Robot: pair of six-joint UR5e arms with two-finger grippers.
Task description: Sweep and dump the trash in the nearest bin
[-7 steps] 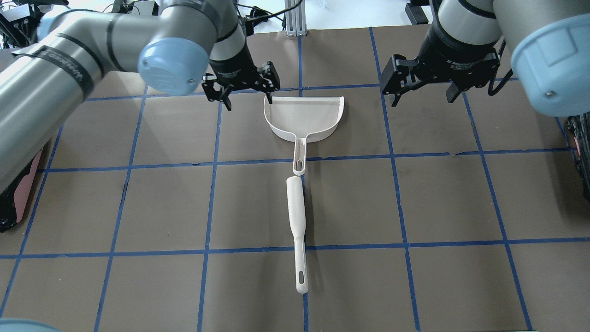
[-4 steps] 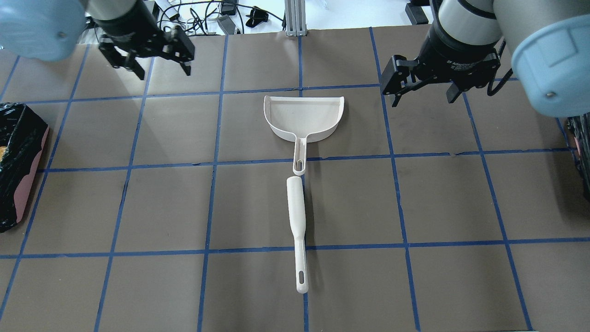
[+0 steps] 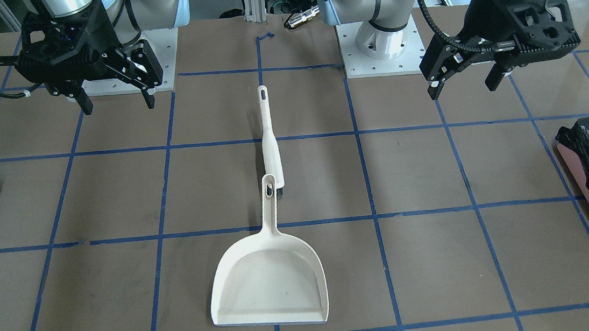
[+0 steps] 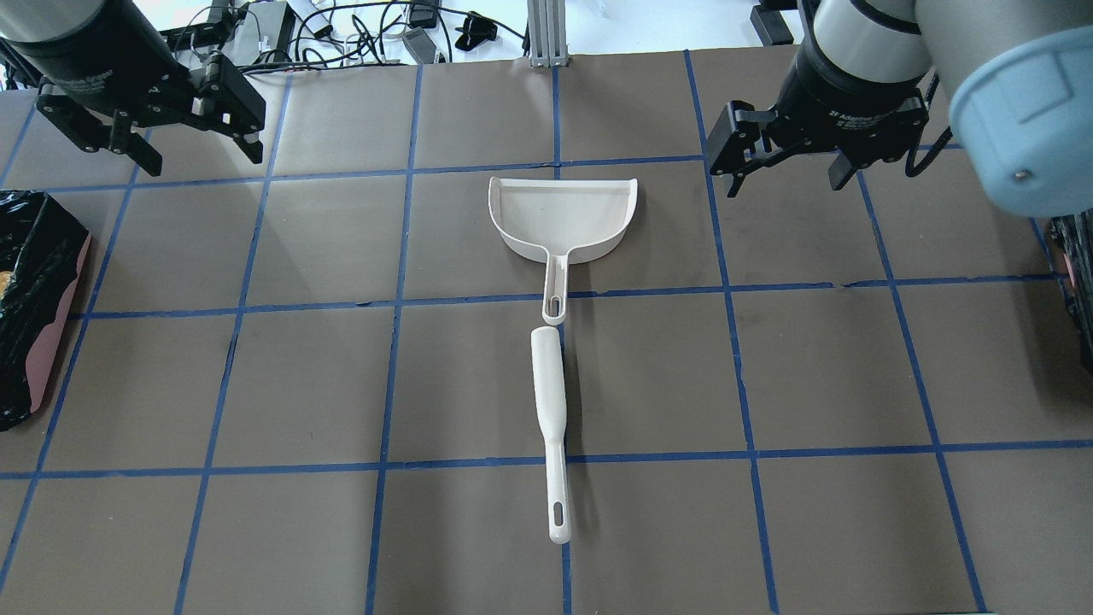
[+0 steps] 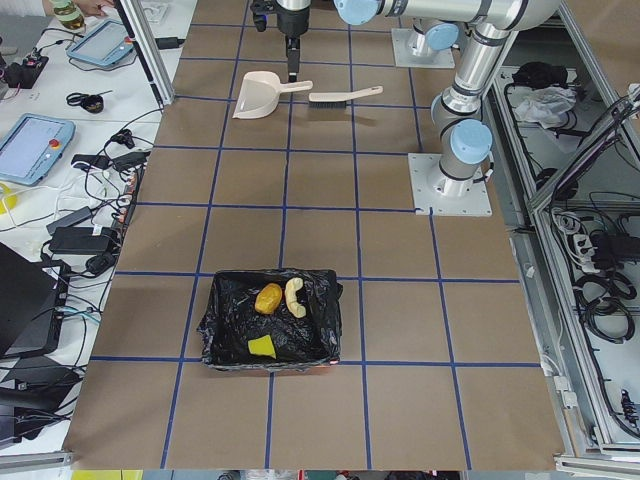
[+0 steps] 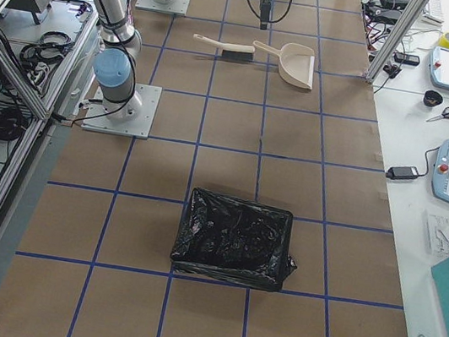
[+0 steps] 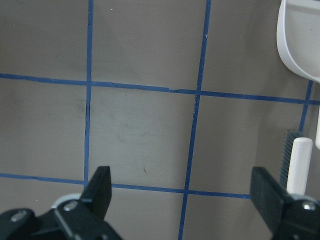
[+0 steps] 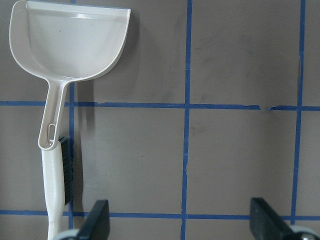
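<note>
The three trash pieces lie inside the pink-sided bin (image 5: 213,330): an orange-brown lump (image 5: 268,297), a tan curved bit (image 5: 295,297) and a yellow wedge (image 5: 262,346). The bin stands at the table's left edge (image 4: 47,350), on the right in the front-facing view (image 3: 583,186). The white dustpan (image 4: 564,213) lies empty mid-table, with the white brush (image 4: 549,401) in line behind its handle. My left gripper (image 4: 203,158) is open and empty at the far left. My right gripper (image 4: 781,184) is open and empty, right of the dustpan.
A plain dark container (image 6: 235,239) stands at the table's right end and shows at the overhead view's right edge (image 4: 1078,282). Blue tape lines grid the brown table. Cables and an aluminium post (image 4: 542,34) sit beyond the far edge.
My left gripper has moved from the dustpan's far left corner out to the far left, still open. Its arm no longer covers the bin. The right gripper, dustpan and brush have not moved.
</note>
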